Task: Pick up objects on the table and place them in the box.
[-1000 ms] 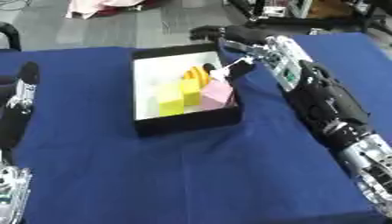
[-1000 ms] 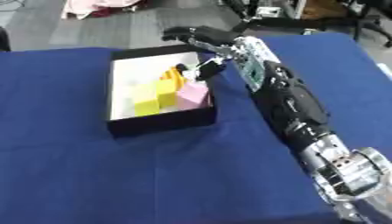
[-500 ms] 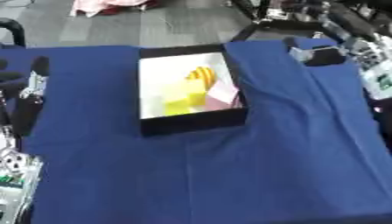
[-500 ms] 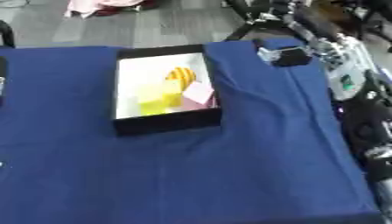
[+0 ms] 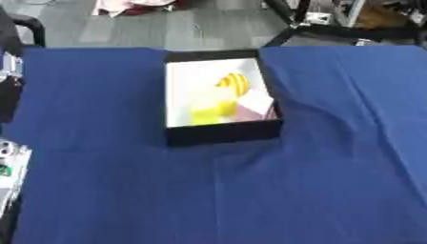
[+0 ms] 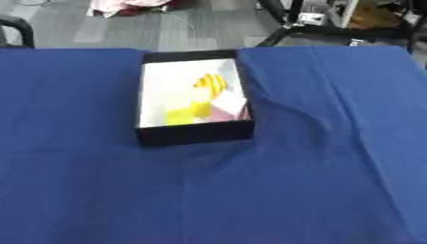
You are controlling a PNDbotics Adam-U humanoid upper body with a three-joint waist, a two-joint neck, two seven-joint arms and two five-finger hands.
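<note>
A black box [image 5: 218,134] with a white inside stands on the blue cloth, a little left of the middle. Inside it lie a yellow striped object [image 5: 233,83], two yellow blocks [image 5: 210,113] and a pink block [image 5: 253,108], close together at the near right. Dark and silver parts of my left arm [image 5: 8,93] show at the left edge of the left eye view; I cannot make out the hand there. My right arm and hand appear in neither view. No loose object lies on the cloth outside the box.
The blue cloth [image 6: 317,157] covers the table and is creased to the right of the box. Beyond the far edge are grey floor, black stand legs [image 6: 288,26] and some pink cloth [image 6: 125,5].
My right hand has drawn back from over the box and out of view to the right. The left arm has slid to the view's edge. The whole picture has shifted.
</note>
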